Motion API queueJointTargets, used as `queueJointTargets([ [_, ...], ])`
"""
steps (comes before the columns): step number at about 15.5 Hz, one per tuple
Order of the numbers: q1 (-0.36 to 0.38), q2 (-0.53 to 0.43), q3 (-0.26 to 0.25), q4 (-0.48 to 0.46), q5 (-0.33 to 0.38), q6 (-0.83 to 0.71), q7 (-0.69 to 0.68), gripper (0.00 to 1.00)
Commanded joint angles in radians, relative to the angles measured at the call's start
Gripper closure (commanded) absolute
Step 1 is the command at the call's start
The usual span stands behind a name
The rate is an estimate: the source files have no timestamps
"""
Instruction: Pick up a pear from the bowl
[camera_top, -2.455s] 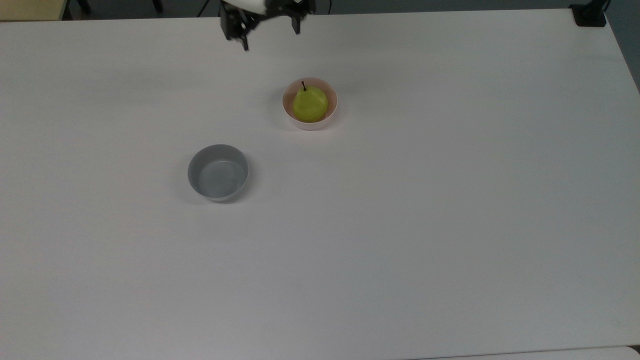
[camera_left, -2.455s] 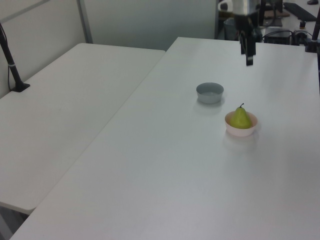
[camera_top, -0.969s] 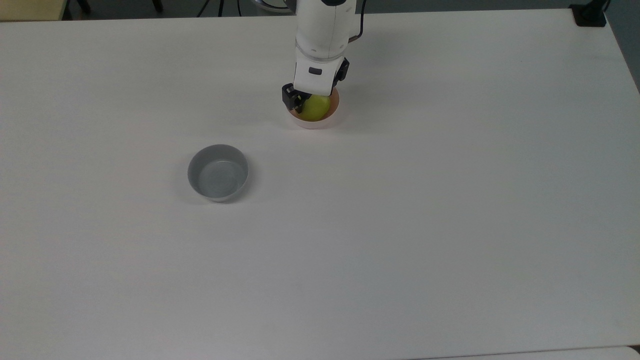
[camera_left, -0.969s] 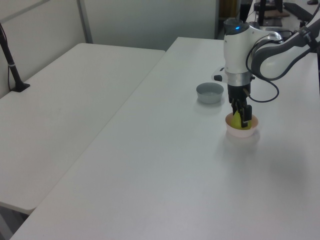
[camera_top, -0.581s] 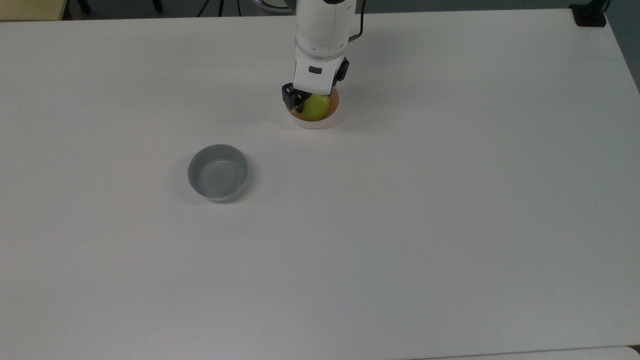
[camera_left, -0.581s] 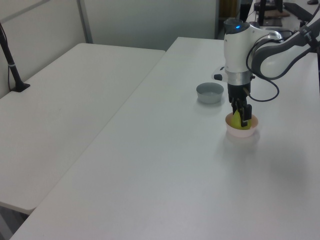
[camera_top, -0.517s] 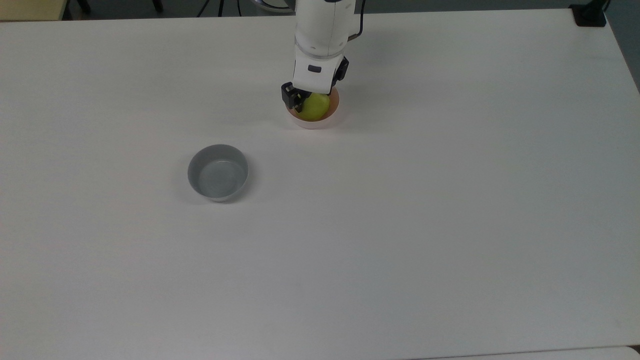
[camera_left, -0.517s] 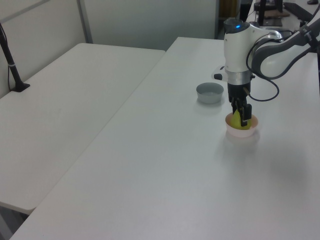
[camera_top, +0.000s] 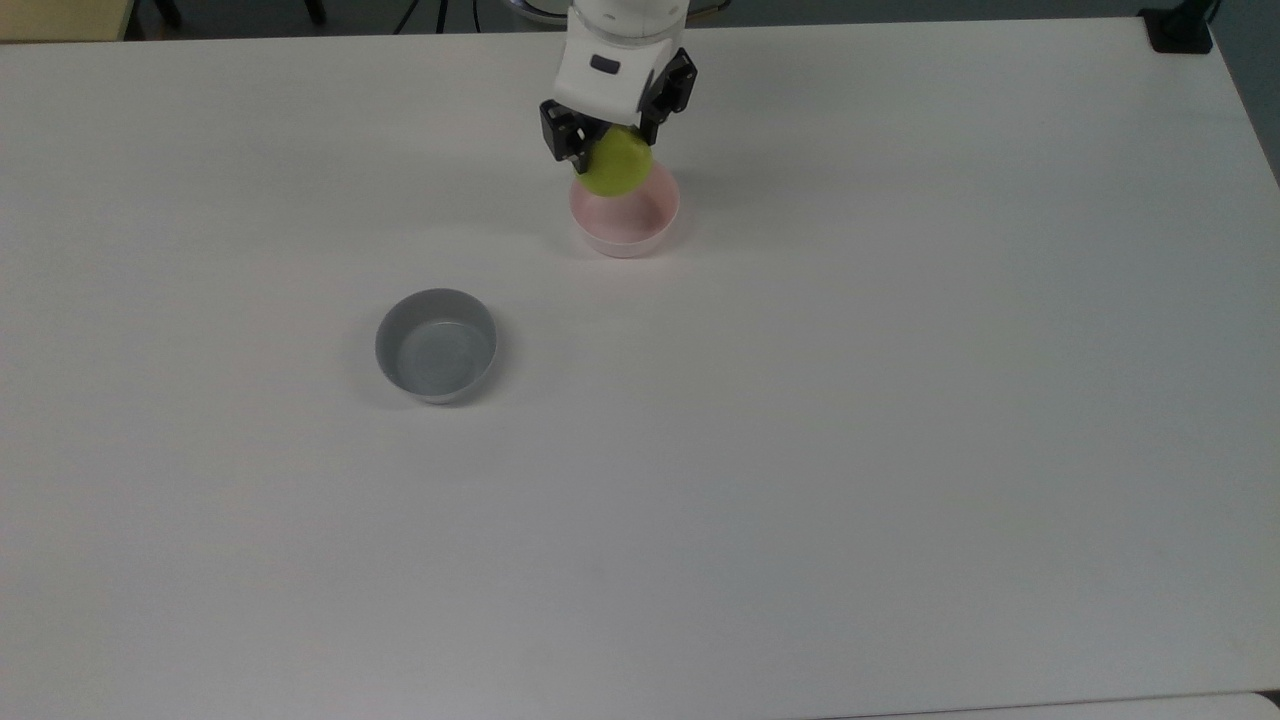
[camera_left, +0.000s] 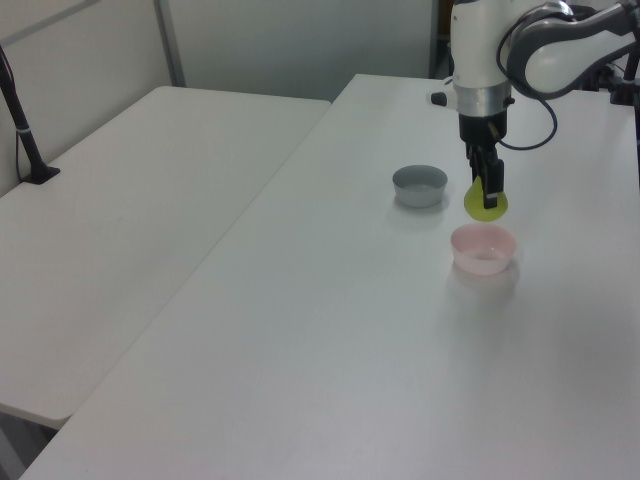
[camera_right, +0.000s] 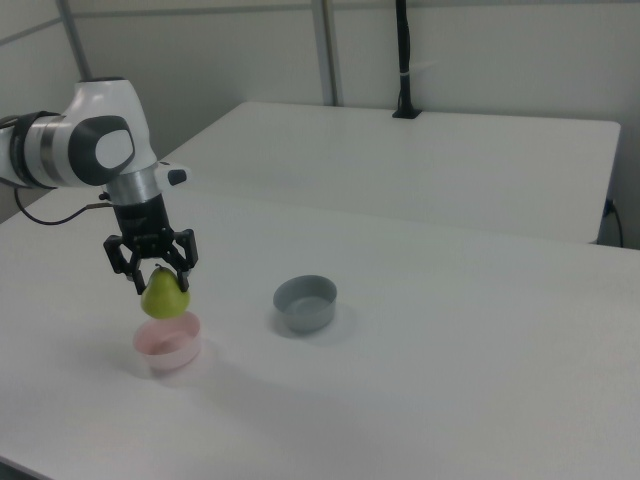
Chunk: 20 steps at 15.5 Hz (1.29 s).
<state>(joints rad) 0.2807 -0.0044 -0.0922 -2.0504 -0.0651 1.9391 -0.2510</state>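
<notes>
Above the bowl (camera_top: 625, 222), your gripper (camera_top: 608, 140) has its fingers (camera_right: 132, 271) clenched on the pear (camera_top: 613, 166), which hangs clear of the rim. Lift straight up and steadily, keeping the grasp firm so the rounded fruit doesn't slip. On the counter (camera_top: 800, 450) you have two bowls, the pink bowl nearer and the grey one farther, and one pear.

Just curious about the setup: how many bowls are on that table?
2: a pink bowl directly under the held pear, and a grey bowl standing apart, toward the top view's lower left.
</notes>
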Motion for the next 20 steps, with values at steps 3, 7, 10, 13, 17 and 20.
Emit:
queueJointTargets([
  [3,-0.115,0.0,-0.027,0.003,-0.015,-0.022,0.185,0.52],
  [7,-0.276,0.075,-0.032,-0.014,-0.048,0.091,0.139,0.52],
  [10,-0.324,0.133,-0.032,-0.022,-0.05,0.158,0.112,0.52],
  [13,-0.337,0.168,-0.032,-0.024,-0.053,0.195,0.107,0.49],
  [17,-0.339,0.176,-0.032,-0.024,-0.065,0.193,0.108,0.05],
  [20,-0.344,0.137,-0.032,-0.016,-0.065,0.181,0.111,0.0],
])
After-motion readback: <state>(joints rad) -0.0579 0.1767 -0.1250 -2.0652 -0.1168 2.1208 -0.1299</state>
